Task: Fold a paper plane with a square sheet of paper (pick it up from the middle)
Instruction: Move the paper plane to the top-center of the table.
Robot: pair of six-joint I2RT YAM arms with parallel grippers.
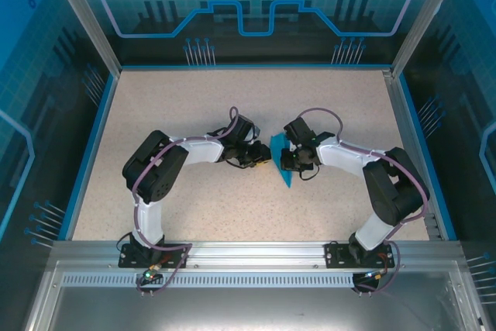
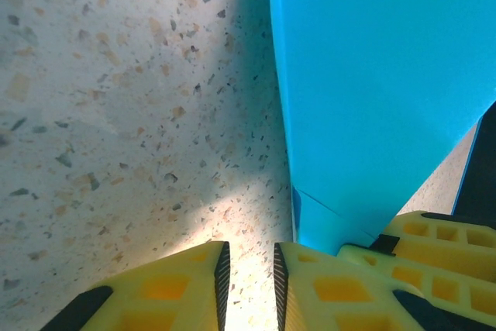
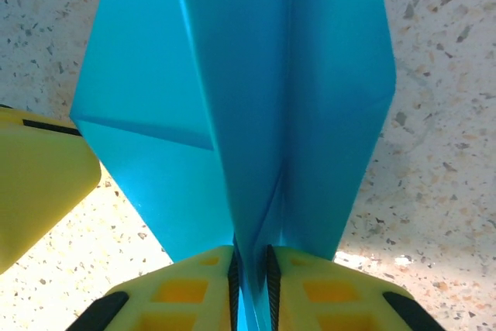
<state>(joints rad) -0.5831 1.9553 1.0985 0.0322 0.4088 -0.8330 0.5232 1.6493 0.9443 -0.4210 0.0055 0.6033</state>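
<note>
The bright blue sheet of paper (image 1: 284,178) is folded into a narrow paper plane shape (image 3: 232,98) with a raised centre fold and creased wings, and it stands on the table between the two arms. My right gripper (image 3: 250,252) is shut on the centre fold, which runs up between its pads. My left gripper (image 2: 248,247) is just left of the paper (image 2: 372,83). Its jaws stand a little apart, with only bare table between them. The right gripper's yellow fingers (image 2: 438,249) show beside the left gripper. In the top view the left gripper (image 1: 262,162) and right gripper (image 1: 288,162) nearly meet.
The speckled beige table (image 1: 194,106) has a blue rim and dark, blue-patterned walls on three sides. Both arms bend inward from their bases at the near edge. A left gripper finger (image 3: 35,180) lies close to the paper's left wing.
</note>
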